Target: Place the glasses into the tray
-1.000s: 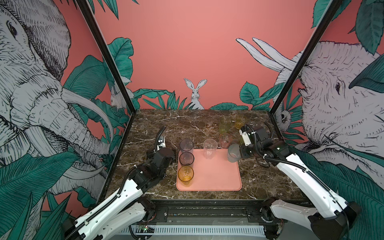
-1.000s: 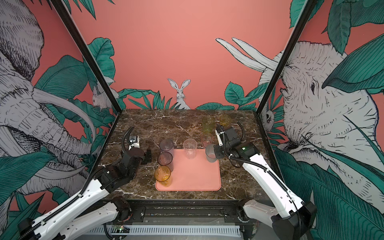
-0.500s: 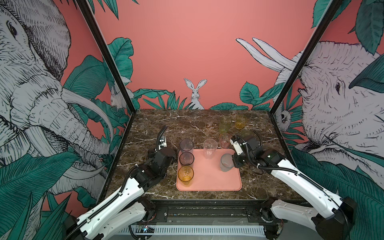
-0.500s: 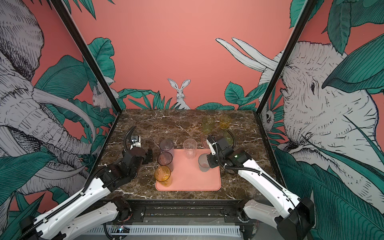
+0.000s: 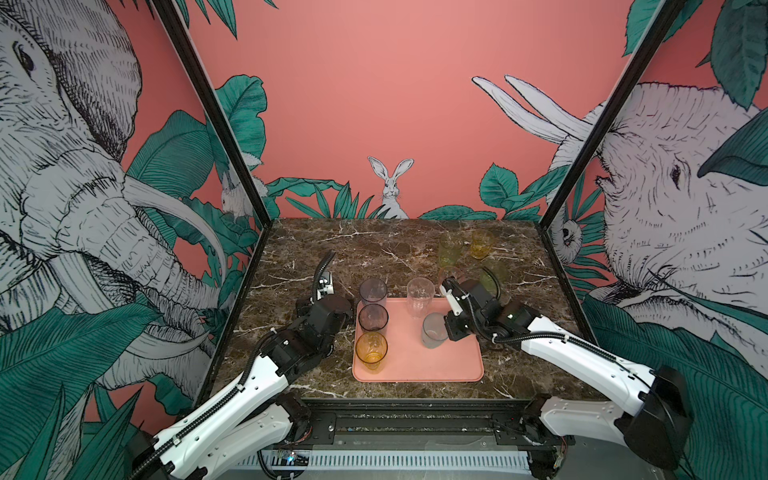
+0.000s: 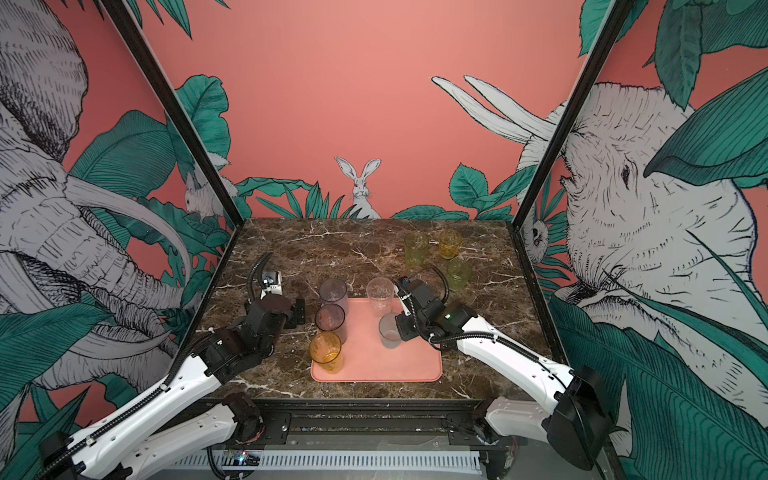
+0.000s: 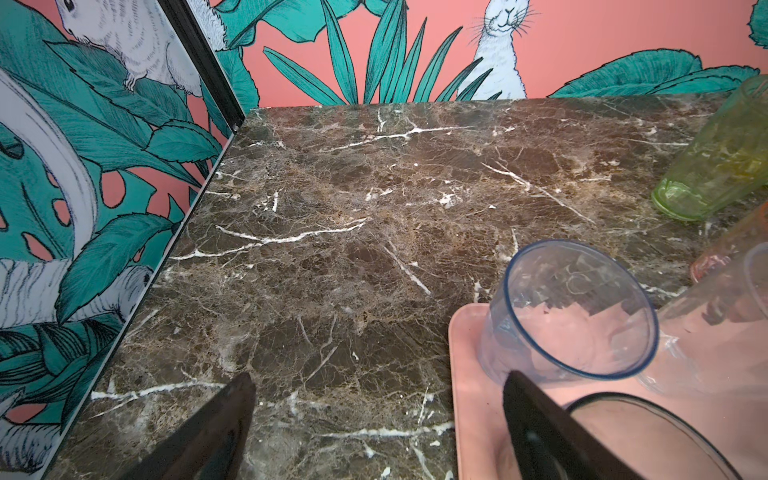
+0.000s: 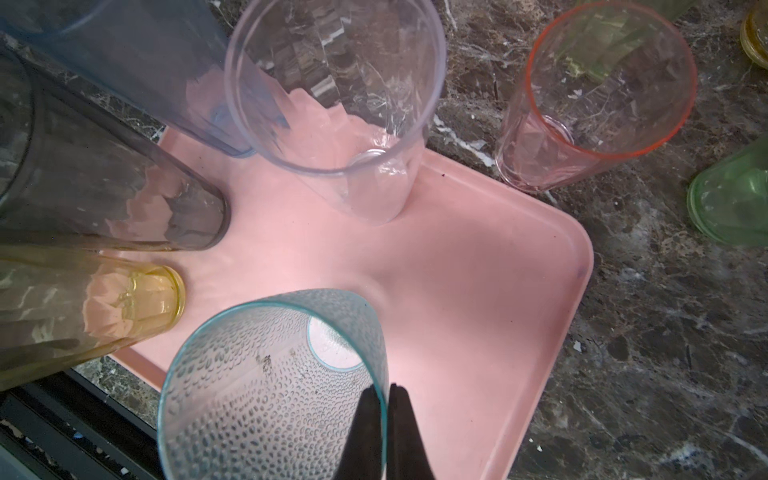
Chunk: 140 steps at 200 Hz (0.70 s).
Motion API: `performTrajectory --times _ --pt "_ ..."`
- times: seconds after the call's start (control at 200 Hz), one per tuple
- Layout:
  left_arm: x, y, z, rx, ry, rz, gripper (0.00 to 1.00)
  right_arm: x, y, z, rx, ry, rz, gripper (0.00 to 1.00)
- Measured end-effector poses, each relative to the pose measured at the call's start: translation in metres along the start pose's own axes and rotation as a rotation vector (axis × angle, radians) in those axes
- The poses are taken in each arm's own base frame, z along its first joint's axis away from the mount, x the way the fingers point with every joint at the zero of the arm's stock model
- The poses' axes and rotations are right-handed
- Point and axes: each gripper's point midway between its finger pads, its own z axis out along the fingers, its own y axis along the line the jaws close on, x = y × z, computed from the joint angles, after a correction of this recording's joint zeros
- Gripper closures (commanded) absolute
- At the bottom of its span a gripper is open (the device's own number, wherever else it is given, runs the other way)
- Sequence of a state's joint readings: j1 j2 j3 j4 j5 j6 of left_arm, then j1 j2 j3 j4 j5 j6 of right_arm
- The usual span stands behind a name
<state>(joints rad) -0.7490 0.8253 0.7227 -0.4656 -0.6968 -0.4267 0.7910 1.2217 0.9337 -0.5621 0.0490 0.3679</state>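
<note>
If you start at the near edge, the tall amber glass [image 5: 371, 349] stands in the near-left corner of the tray [image 5: 415, 368]. Your right gripper [image 8: 385, 392] has its fingers clamped on the rim of the teal-grey glass [image 5: 434, 330], over the tray's right half; can't tell if its base touches. Your left gripper [image 7: 379, 378] hangs with fingers wide apart, gripping nothing, just beside the tray's left edge. Behind the amber one, also on the tray, sit the smoky glass [image 5: 373, 318], bluish glass [image 5: 373, 291] and clear glass [image 5: 420, 293]. Off the tray come the pink glass [image 8: 598, 95], short green glass [image 6: 459, 273], then tall green glass [image 6: 416, 248] and short amber glass [image 6: 450, 243].
</note>
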Motion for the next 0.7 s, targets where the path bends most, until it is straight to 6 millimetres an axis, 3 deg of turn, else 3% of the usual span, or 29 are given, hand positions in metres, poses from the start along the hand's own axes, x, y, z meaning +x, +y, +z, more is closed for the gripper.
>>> performTrajectory --times 0.7 --pt "-0.002 0.001 -0.002 0.004 -0.009 -0.016 0.06 0.001 0.01 0.025 0.007 0.026 -0.015 1.0"
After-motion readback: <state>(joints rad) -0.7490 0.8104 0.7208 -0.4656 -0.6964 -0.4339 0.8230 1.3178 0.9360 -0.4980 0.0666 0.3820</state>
